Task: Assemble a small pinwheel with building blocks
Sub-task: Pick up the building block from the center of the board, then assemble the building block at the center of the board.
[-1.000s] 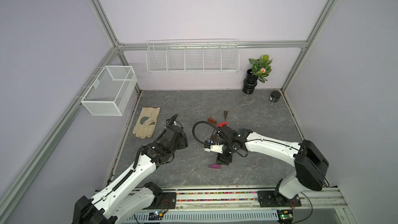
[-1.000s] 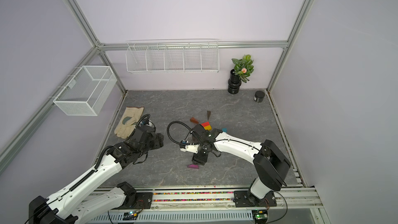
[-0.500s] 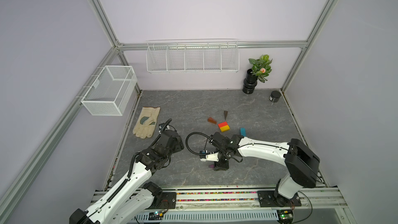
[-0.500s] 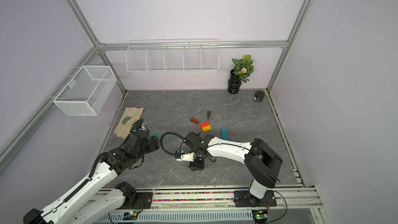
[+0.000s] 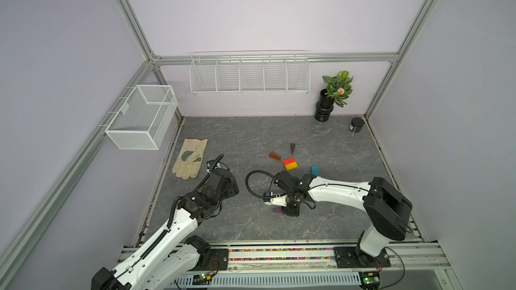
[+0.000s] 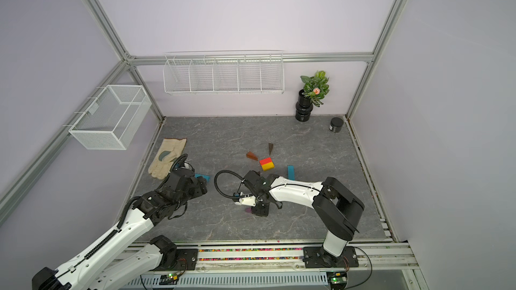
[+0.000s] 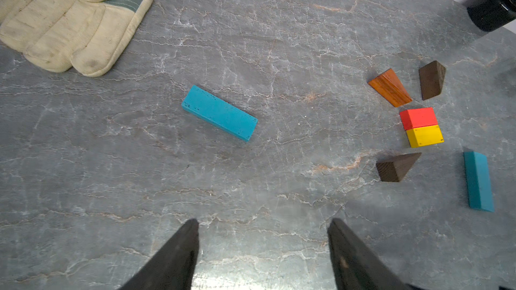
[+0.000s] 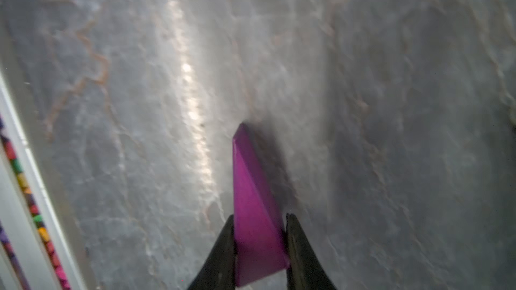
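My right gripper point(image 8: 259, 216) is shut on the wide end of the purple wedge point(image 8: 255, 191), low over the table near the front; the wedge point(image 5: 277, 210) peeks out beside it in both top views. The red brick point(image 7: 418, 117) and yellow brick point(image 7: 425, 136) sit joined as a square. An orange-brown wedge point(image 7: 389, 87) and a dark wedge point(image 7: 432, 79) lie just beyond it, and another dark wedge point(image 7: 398, 167) lies on its near side. One teal bar point(image 7: 219, 112) lies ahead of my open, empty left gripper point(image 7: 264, 221). A second teal bar point(image 7: 479, 181) lies right of the square.
A beige glove point(image 5: 190, 159) lies at the left edge of the table. A black jar point(image 5: 356, 125) and a potted plant point(image 5: 325, 107) stand at the back right. A wire basket point(image 5: 142, 117) and a wire shelf point(image 5: 250, 72) hang on the walls.
My right gripper moved toward the front, came down over the purple wedge and closed on it. My left arm drew back toward the front left, staying open.
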Controlling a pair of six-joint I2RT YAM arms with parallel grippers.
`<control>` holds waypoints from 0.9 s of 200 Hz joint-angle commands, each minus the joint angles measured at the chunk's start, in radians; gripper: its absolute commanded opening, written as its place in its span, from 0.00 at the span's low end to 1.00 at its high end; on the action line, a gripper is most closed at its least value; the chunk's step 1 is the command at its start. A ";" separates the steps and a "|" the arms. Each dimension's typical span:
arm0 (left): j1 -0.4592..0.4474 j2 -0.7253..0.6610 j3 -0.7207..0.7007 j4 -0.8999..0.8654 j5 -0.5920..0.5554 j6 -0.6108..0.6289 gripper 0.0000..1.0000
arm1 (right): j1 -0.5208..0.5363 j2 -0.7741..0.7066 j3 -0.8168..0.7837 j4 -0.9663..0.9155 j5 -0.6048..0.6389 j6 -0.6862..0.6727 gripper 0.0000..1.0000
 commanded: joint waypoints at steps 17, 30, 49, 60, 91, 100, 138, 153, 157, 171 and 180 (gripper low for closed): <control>0.005 0.006 -0.020 0.025 -0.003 -0.002 0.75 | -0.191 -0.050 -0.028 0.031 0.044 -0.056 0.24; 0.005 0.012 -0.025 0.037 0.002 -0.002 0.75 | -0.255 -0.036 -0.019 0.040 0.052 -0.082 0.24; 0.005 0.021 -0.028 0.054 0.012 0.003 0.75 | -0.340 -0.003 0.011 0.040 0.045 -0.113 0.23; 0.005 0.026 -0.028 0.057 0.012 0.006 0.76 | -0.381 0.019 0.031 0.039 0.041 -0.128 0.23; 0.005 0.032 -0.030 0.072 0.022 0.017 0.76 | -0.469 0.087 0.094 0.037 0.033 -0.169 0.23; 0.004 0.035 -0.032 0.077 0.022 0.021 0.76 | -0.489 0.108 0.116 0.032 0.028 -0.175 0.23; 0.004 0.050 -0.036 0.102 0.034 0.032 0.76 | -0.541 0.184 0.178 0.028 0.031 -0.189 0.31; 0.005 0.062 -0.035 0.109 0.037 0.034 0.76 | -0.553 0.200 0.195 0.029 0.049 -0.181 0.38; 0.004 0.064 -0.035 0.112 0.036 0.035 0.76 | -0.555 0.202 0.200 0.031 0.053 -0.175 0.40; 0.005 0.070 -0.033 0.117 0.042 0.035 0.76 | -0.567 0.204 0.210 0.032 0.056 -0.162 0.44; 0.004 0.074 -0.033 0.119 0.043 0.035 0.76 | -0.574 0.201 0.213 0.035 0.057 -0.158 0.49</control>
